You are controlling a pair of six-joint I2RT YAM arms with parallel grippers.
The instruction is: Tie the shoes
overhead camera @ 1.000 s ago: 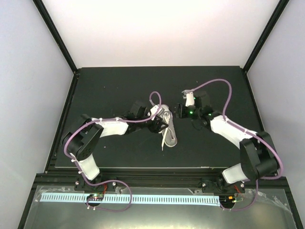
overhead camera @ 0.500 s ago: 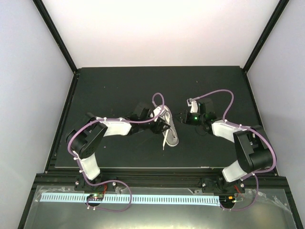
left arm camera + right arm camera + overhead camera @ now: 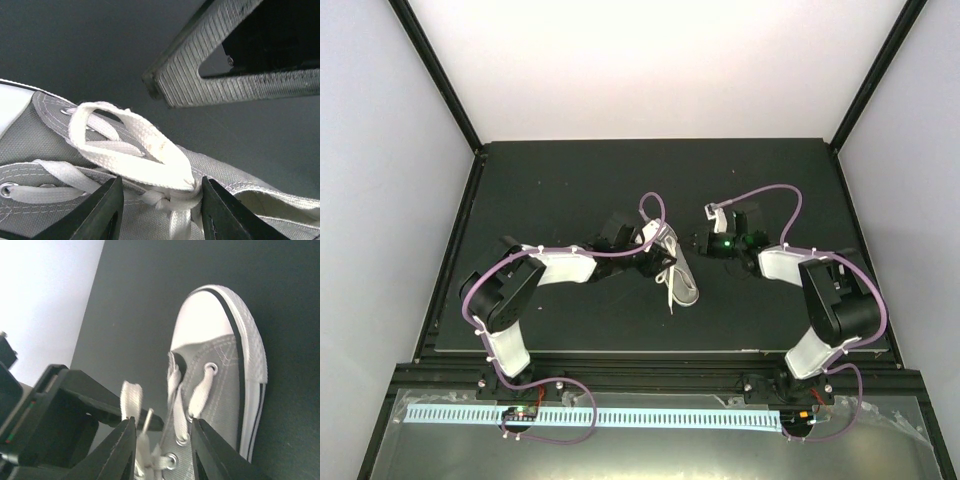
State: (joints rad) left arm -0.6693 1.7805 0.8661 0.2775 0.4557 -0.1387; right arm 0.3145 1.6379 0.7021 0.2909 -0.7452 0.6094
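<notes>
Grey canvas sneaker (image 3: 680,280) with a white toe cap (image 3: 206,325) lies on the black desk (image 3: 570,180), right under both arms' tips. The left pincer (image 3: 162,202) sits low over the lacing. Its two fingers stand apart, one on each side of a small knot (image 3: 170,202), and the knot's right edge touches the right-hand finger. Just ahead of that pincer a flat white lace loop (image 3: 132,145) rises from the knot and leans toward the eyelets. Behind the knot the shoe's mouth opens – only pale lining (image 3: 280,202) shows inside it.

The right pincer (image 3: 164,440) comes in from the opposite side, nose to nose with the left one. Its fingers are also apart – white lace strands stand in the gap, not pinched. Beyond its tips the laced tongue runs out to the toe cap.
</notes>
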